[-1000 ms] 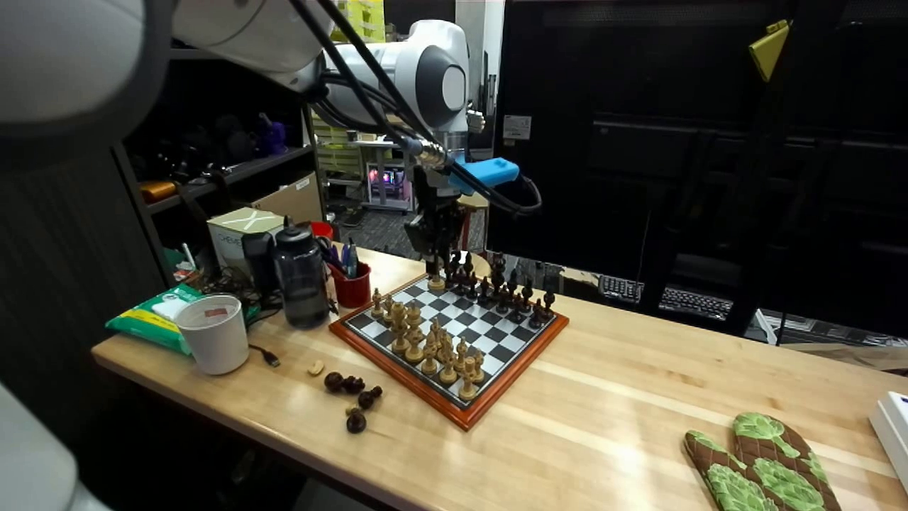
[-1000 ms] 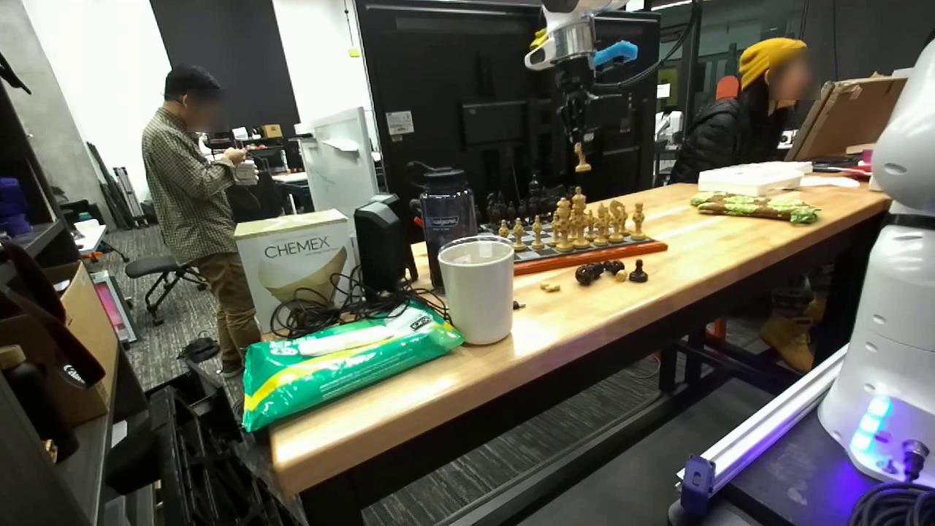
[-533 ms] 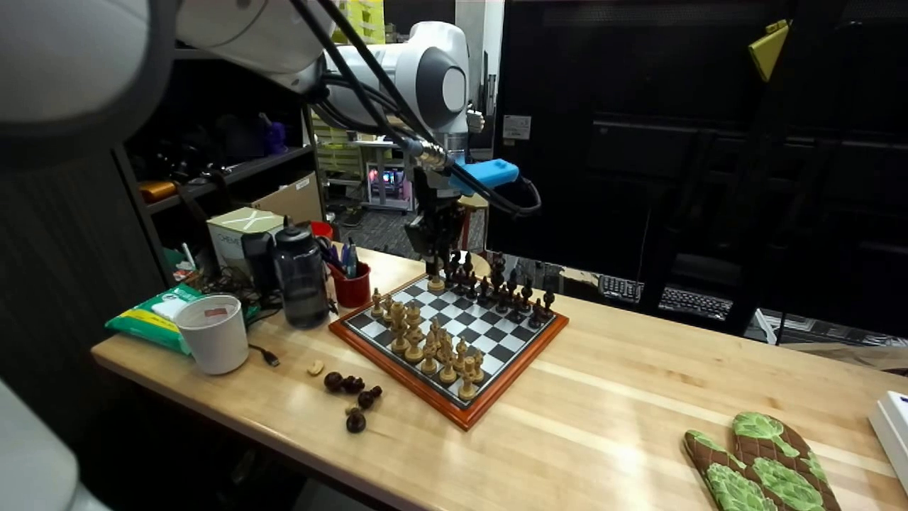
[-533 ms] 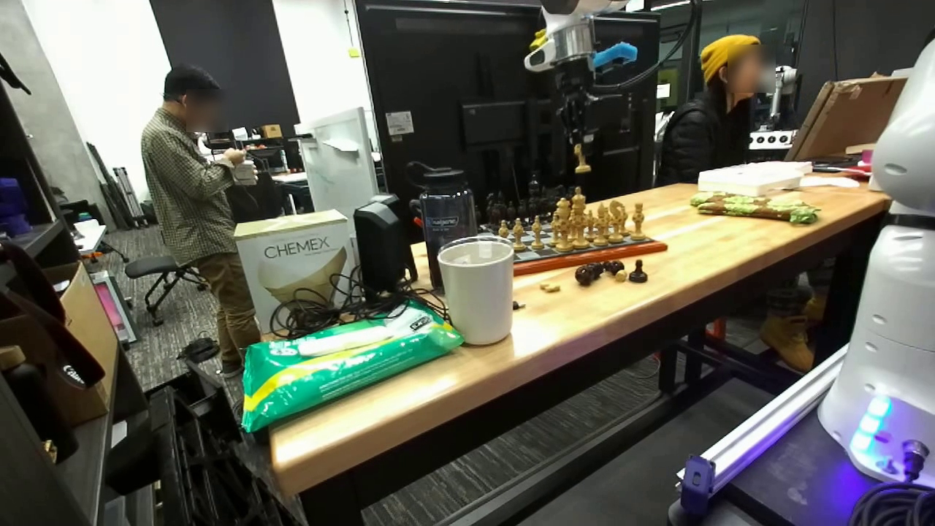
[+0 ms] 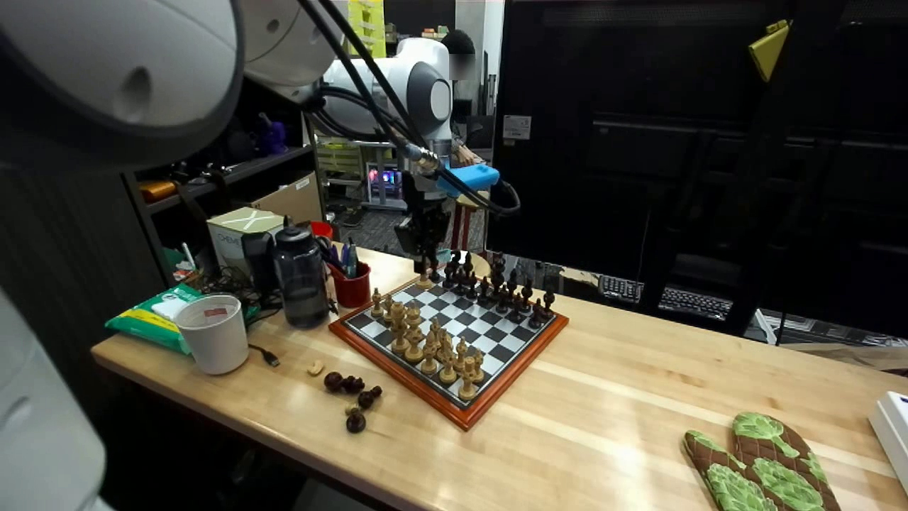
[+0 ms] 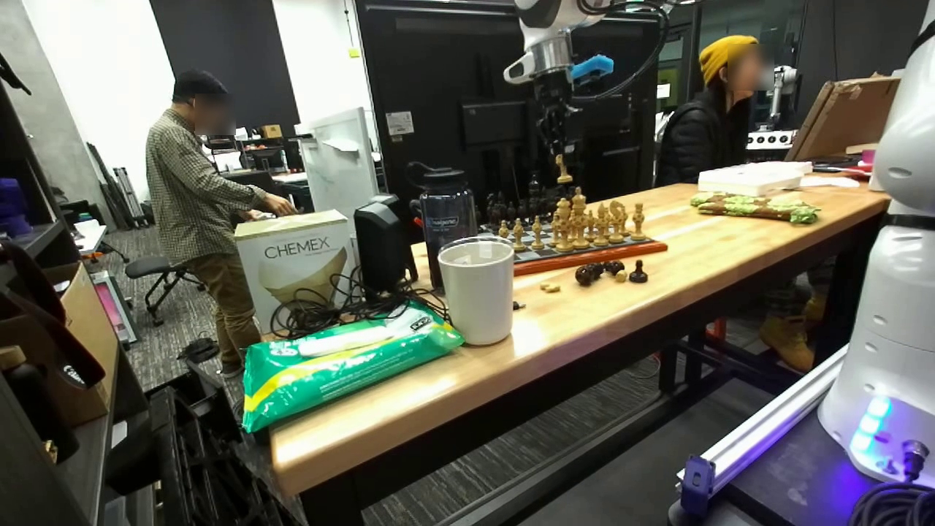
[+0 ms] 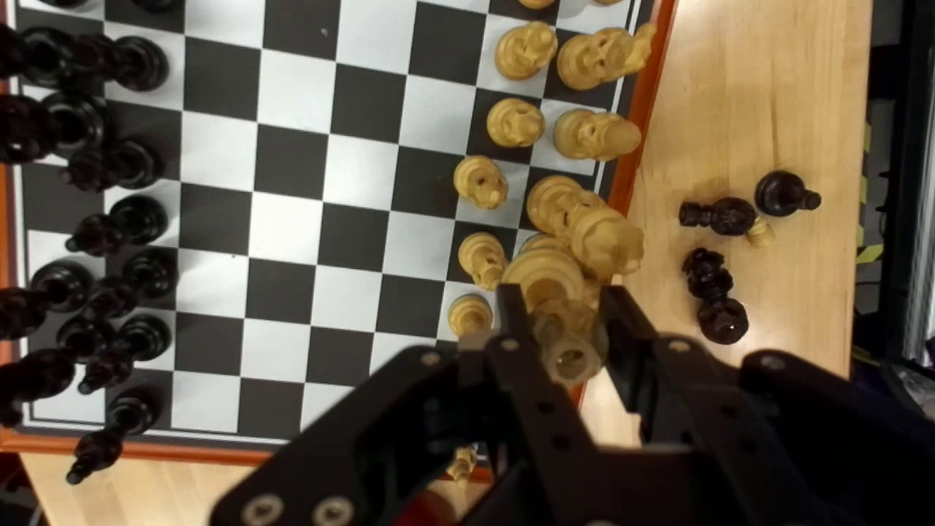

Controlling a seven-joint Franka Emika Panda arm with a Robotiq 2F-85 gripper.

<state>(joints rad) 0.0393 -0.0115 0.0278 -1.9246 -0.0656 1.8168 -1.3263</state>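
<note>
My gripper (image 7: 564,298) is shut on a light wooden chess piece (image 7: 568,351), blurred close to the camera. In an exterior view the held piece (image 6: 562,169) hangs upright below the fingertips, in the air above the chessboard (image 6: 592,257). It also shows in an exterior view (image 5: 424,279). The wrist view shows the board (image 7: 288,226) with dark pieces (image 7: 139,219) along the left and light pieces (image 7: 595,135) along the right. Several light pieces stand just below the held piece. The fingers hide part of the board's near corner.
Fallen dark pieces (image 7: 723,215) and small light pieces lie beside the board. A white cup (image 6: 476,292), water bottle (image 5: 301,277), red pen holder (image 5: 352,285), green wipes pack (image 6: 350,358) and oven mitt (image 5: 766,461) are on the table. Two people stand or sit behind.
My gripper has moved left and slightly down in an exterior view, still carrying the light piece. The person at the left has lowered and reached out his hands.
</note>
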